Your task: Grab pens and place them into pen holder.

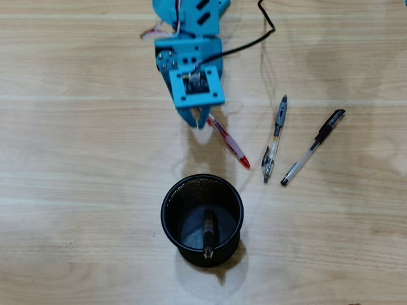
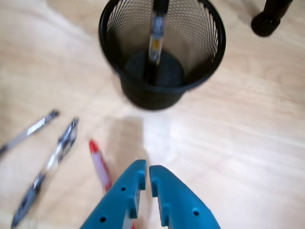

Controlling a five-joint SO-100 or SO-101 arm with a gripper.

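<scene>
While one pen — black, with an amber barrel (image 1: pixel 208 232) — already leans inside the pen holder (image 1: pixel 170 194), you have three left on the table (image 1: pixel 76 159). Seen from overhead, the red pen (image 1: pixel 230 143) lies at about 12 o'clock from the holder, with the grey-clear clip pen (image 1: pixel 274 140) and the black-capped stick pen (image 1: pixel 313 147) toward 1 and 2 o'clock. Your gripper (image 2: pixel 147 175) shows its jaws nearly closed in the wrist view — only a thin slit between the tips. They sit at the red pen's upper end, but whether they actually pinch it cannot be told; the pen appears beside the left finger, not between.
</scene>
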